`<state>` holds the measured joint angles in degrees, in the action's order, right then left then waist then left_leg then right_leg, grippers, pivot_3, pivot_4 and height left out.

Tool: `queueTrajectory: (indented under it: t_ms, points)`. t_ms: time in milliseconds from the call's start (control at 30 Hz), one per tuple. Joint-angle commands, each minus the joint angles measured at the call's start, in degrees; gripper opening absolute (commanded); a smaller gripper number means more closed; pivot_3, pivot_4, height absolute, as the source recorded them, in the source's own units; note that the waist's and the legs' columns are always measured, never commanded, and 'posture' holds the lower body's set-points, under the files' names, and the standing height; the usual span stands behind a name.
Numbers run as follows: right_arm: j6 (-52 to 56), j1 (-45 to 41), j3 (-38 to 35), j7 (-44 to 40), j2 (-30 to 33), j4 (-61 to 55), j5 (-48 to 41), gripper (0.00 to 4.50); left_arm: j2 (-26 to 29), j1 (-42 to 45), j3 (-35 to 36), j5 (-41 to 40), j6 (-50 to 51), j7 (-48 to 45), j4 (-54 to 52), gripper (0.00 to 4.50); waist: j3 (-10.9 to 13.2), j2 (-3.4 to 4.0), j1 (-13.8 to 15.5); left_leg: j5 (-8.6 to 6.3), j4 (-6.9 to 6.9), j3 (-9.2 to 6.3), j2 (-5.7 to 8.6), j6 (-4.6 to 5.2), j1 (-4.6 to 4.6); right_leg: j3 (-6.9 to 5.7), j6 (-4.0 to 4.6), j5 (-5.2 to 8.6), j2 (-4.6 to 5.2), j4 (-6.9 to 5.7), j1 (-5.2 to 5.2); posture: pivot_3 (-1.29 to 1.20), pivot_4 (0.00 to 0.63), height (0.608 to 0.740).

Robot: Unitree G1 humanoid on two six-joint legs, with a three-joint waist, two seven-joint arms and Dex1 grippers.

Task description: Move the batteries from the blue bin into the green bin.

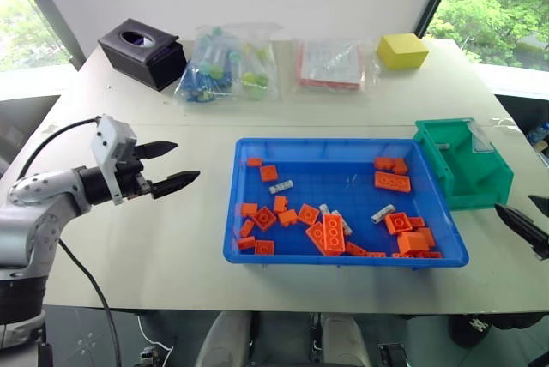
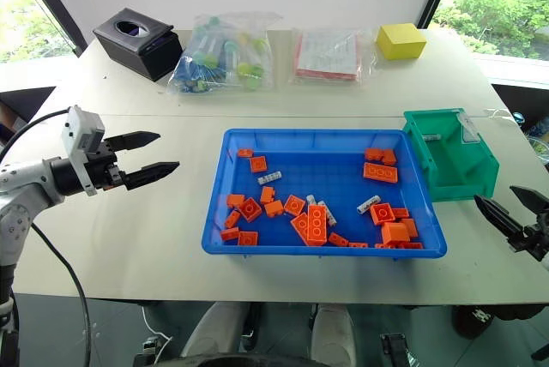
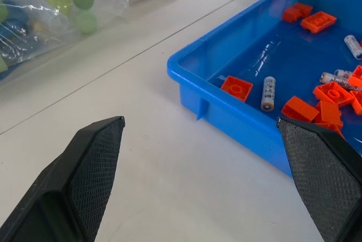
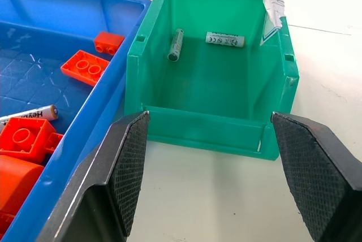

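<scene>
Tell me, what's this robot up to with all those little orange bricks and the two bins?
It is sorting batteries out of the blue bin, which also holds orange bricks, into the green bin. Two batteries already lie inside the green bin, and a few remain among the bricks. Right now neither arm holds anything: the left pincer hovers open over the table beside the blue bin, and the right pincer is open near the green bin.

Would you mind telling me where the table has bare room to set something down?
Free: the stretch between the left gripper and the blue bin, and the strip between the bin and the bags behind it. Crowded: the back edge, with tissue box, bags and yellow block, and the green bin side.
</scene>
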<state>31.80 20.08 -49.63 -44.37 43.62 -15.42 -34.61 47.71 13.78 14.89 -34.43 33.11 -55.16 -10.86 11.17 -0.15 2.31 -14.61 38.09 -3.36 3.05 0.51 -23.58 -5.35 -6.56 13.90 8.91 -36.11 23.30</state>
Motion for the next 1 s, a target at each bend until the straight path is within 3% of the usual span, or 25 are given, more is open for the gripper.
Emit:
queueTrajectory:
  t_ms: [33,433,733,867,1000]
  points:
    - [-0.87,-0.07,-1.17,0.04,0.27,-0.87,-0.34,3.51,0.5,1.1,0.95,-0.45,-0.36,-0.04,-0.67,4.5,0.0,0.0,0.0,0.0,0.0,0.0,0.0,0.0,0.0,0.0,0.0,0.0,0.0,0.0,0.0,0.0,0.15,0.692]
    - [-0.61,-1.28,-0.83,-0.44,2.02,-0.07,0.09,3.51,-0.31,1.63,0.24,-0.42,-0.34,0.62,-0.95,4.5,0.0,0.0,-0.01,-0.01,0.0,0.0,0.0,-0.01,0.0,0.0,0.0,0.0,0.0,0.0,0.01,0.0,0.15,0.692]
    - [2.26,-7.73,2.41,-5.52,11.36,0.95,-1.82,3.51,-0.58,1.25,-0.98,-2.07,0.96,-0.94,-3.42,4.5,0.04,0.0,-0.07,0.03,-0.03,0.04,0.0,0.06,-0.01,0.0,0.0,0.0,0.0,0.01,0.03,0.0,0.15,0.692]
    - [3.14,-17.76,12.46,-10.89,17.91,0.53,-3.84,3.51,0.16,2.7,-1.9,-2.76,1.93,-2.5,-3.56,4.5,0.14,0.08,-0.23,0.05,-0.02,0.09,-0.01,0.08,-0.02,0.01,0.01,-0.01,0.01,0.01,0.06,0.0,0.15,0.692]
    - [4.46,-34.3,29.14,-15.26,19.79,1.45,-3.76,3.51,0.82,3.52,-3.01,-3.31,2.65,-4.42,-4.17,4.5,0.28,0.01,-0.29,0.04,-0.02,0.09,-0.11,0.07,-0.09,0.0,0.1,-0.05,-0.05,0.04,0.16,0.0,0.15,0.692]
